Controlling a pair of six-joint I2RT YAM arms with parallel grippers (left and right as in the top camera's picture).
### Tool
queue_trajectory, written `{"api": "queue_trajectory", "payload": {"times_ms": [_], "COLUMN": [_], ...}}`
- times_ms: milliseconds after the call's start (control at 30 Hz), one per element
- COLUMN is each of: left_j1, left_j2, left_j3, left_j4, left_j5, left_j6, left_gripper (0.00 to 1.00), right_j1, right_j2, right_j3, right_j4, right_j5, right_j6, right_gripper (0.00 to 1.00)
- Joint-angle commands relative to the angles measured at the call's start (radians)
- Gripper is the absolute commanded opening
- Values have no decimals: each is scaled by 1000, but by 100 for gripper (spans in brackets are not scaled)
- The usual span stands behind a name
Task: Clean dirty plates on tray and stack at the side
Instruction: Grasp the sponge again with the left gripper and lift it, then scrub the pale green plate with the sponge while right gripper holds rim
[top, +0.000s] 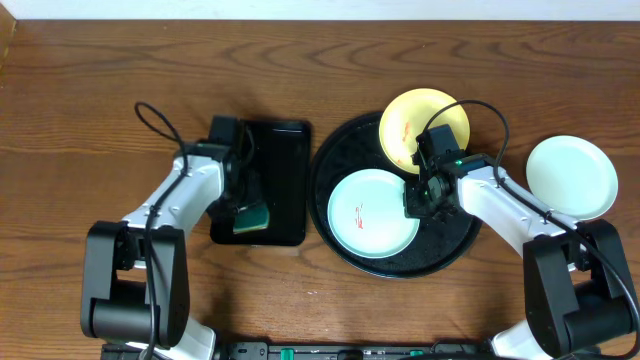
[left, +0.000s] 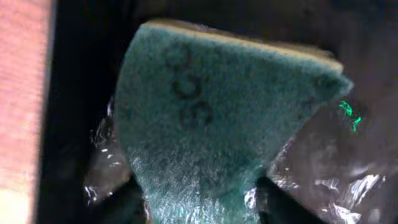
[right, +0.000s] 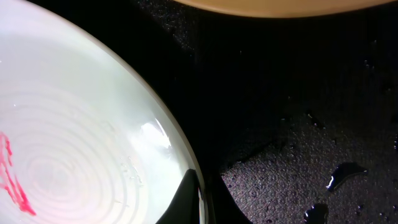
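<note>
The round black tray (top: 340, 170) holds a mint-white plate (top: 372, 212) with a red smear and a pale yellow plate (top: 415, 120) with red smears at its far side. A second mint-white plate (top: 571, 176) lies on the table at the right. My right gripper (top: 416, 200) is shut on the smeared mint-white plate's right rim (right: 200, 202); the plate (right: 74, 155) fills the left of the right wrist view and the yellow plate (right: 280, 5) shows at the top. My left gripper (top: 250, 205) is closing on a green sponge (left: 217, 118), low over the rectangular black tray.
A rectangular black tray (top: 275, 150) lies left of the round tray, with the sponge (top: 252, 217) at its near end. Water drops (right: 345, 174) lie on the round tray's textured floor. Both arms' cables arch above the table.
</note>
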Motion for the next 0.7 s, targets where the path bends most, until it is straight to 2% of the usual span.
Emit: {"api": "queue_trajectory", "payload": {"times_ms": [0,33,167,500,667], "left_j1": [0,0,0,0,-6], "left_j2": [7,7,5,-54,-75], "left_j3": [-50,-51,-43,92,97], "left_j4": [39,42,39,-116,-93], "left_j5": [10,16,15,19,18], "left_j6": [-16,-16,-15,11,38], "left_gripper": [24,8,7,7,7], "right_j1": [3,3,3,3,3], "right_j2": [11,11,11,11,11], "right_j3": [-7,-7,-7,-7,-7], "right_j4": [-10,-9,-9,-9,-6], "right_j5": [102,102,102,102,102], "right_j6": [25,25,24,21,21], "right_gripper": [1,1,1,1,1]}}
